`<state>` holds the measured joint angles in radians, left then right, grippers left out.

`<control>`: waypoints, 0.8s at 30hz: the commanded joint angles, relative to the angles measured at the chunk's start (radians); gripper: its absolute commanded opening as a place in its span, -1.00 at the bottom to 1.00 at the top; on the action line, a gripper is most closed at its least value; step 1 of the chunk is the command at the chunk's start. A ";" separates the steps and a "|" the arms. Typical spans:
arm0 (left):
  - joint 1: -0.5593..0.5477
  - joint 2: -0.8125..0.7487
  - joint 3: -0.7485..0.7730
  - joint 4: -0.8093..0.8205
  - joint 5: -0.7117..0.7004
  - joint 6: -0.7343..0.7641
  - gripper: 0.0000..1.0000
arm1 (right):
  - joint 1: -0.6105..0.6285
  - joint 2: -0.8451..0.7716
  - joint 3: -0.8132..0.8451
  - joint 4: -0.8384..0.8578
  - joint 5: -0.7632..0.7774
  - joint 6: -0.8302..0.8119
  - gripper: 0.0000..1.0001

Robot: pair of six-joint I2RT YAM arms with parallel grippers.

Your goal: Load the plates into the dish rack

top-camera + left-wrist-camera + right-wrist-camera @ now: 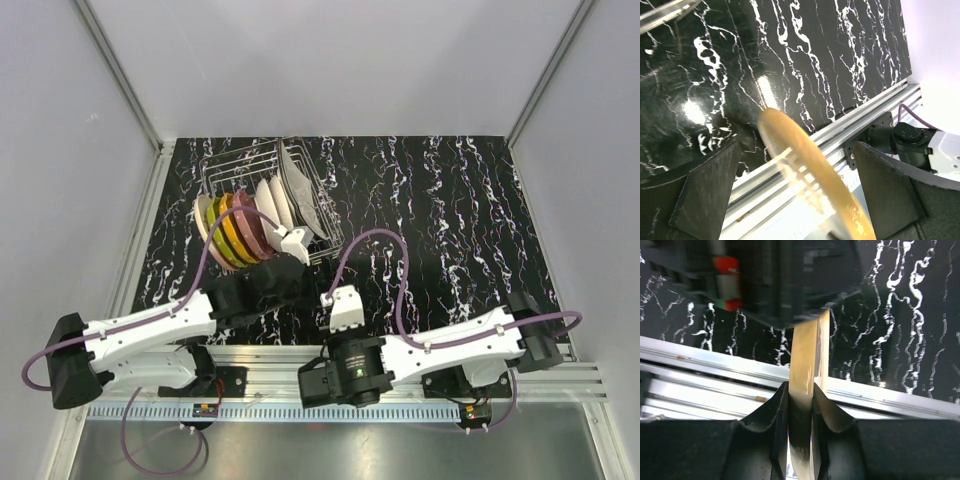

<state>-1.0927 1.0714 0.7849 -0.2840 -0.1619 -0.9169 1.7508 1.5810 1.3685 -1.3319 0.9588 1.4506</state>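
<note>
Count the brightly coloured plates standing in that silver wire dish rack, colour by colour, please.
Lime-green scalloped plate: 1
Yellow plate: 1
Orange scalloped plate: 1
Pink scalloped plate: 1
Total: 4, all standing on edge in the silver wire dish rack.

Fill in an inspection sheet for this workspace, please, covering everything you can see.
Surface: black marble-patterned tabletop with white veins.
Job's things: silver wire dish rack at the far left; lime-green, yellow, orange and pink plates and white plates stand on edge in it.
Clutter: nothing seen.
Grippers: left gripper open, a blurred orange-tan plate rim between its spread fingers; right gripper shut on the edge of a tan plate.
Cables: purple cables loop above both arms.
Surroundings: pale grey walls; aluminium rail at the near edge.
</note>
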 commanded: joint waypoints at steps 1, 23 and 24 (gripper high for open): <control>-0.004 -0.034 0.060 -0.052 -0.041 0.075 0.98 | -0.007 -0.104 -0.026 -0.065 0.118 -0.081 -0.95; -0.004 -0.413 0.201 -0.359 -0.436 0.435 0.98 | -0.471 -0.464 -0.160 0.778 -0.110 -1.045 -1.00; -0.004 -0.425 0.198 -0.366 -0.462 0.452 0.98 | -0.509 -0.445 -0.146 0.801 -0.167 -1.074 -1.00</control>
<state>-1.0927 0.6647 0.9565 -0.5835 -0.4541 -0.5480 1.3251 1.1072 1.1126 -0.7502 0.8444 0.5953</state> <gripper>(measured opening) 0.988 0.251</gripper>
